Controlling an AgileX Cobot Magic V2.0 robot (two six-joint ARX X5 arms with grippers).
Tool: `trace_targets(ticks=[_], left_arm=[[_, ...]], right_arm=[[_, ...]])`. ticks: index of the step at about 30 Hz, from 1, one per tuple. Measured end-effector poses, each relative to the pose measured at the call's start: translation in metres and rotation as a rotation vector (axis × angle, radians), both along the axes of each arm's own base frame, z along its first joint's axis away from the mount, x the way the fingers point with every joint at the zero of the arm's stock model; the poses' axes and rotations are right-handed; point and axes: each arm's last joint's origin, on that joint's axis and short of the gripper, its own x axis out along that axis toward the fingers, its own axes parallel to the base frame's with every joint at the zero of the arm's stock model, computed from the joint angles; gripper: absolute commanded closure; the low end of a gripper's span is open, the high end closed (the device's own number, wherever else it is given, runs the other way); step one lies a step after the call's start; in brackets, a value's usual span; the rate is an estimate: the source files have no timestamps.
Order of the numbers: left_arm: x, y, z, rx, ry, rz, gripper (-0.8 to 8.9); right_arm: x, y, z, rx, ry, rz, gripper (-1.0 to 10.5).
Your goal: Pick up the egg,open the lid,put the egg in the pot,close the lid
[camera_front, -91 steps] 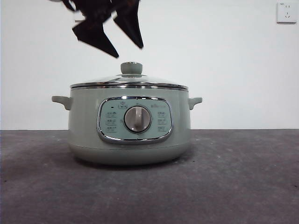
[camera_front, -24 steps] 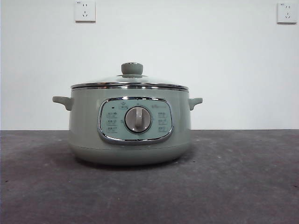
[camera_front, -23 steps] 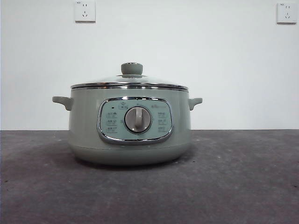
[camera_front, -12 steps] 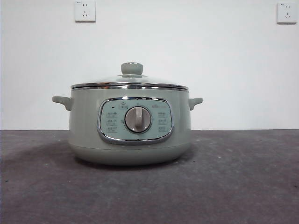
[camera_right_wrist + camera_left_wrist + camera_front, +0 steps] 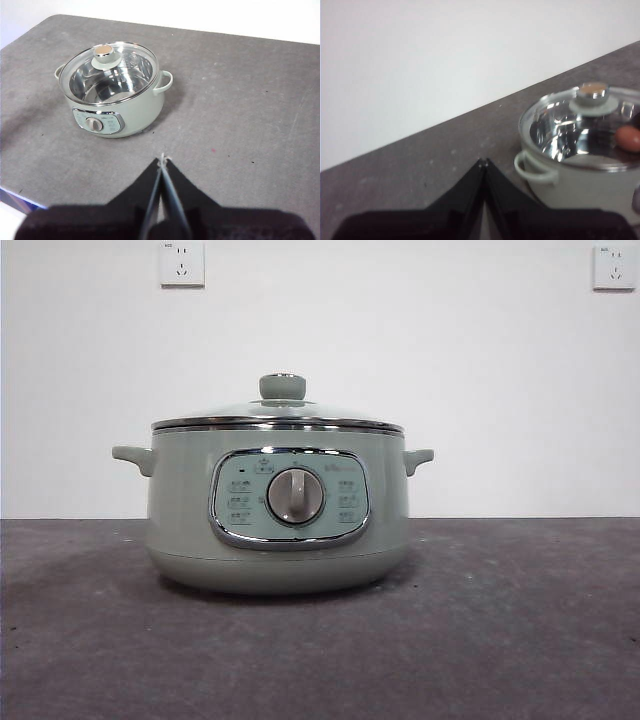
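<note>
The pale sage-green pot (image 5: 278,510) stands on the dark table, its dial facing the front view. The lid (image 5: 278,418) sits closed on the pot, knob (image 5: 282,387) on top. Through the lid's glass, the left wrist view shows the brown-orange egg (image 5: 627,138) inside the pot (image 5: 580,180). My left gripper (image 5: 483,162) is shut and empty, off to the side of the pot by one handle. My right gripper (image 5: 162,159) is shut and empty, high above the table and well away from the pot (image 5: 116,95). Neither gripper shows in the front view.
Two white wall sockets (image 5: 182,263) (image 5: 613,267) sit high on the white wall behind. The dark grey table (image 5: 240,110) spreads wide beside the pot; its edge (image 5: 15,197) shows in the right wrist view.
The dark gripper that hung above the lid's knob 3.7 s ago has left the front view. Over the last second nothing but my left gripper has moved.
</note>
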Motion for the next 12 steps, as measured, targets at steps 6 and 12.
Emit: trace_targets(ticks=[6,12], left_arm=[[-0.005,0.005,-0.077,-0.099,0.056,0.184,8.17],[-0.007,0.009,-0.121,-0.185,0.110,0.341,8.17]], right_arm=[[0.000,0.000,0.000,0.000,0.000,0.000,9.5],[0.000,0.000,0.000,0.000,0.001,0.000,9.5]])
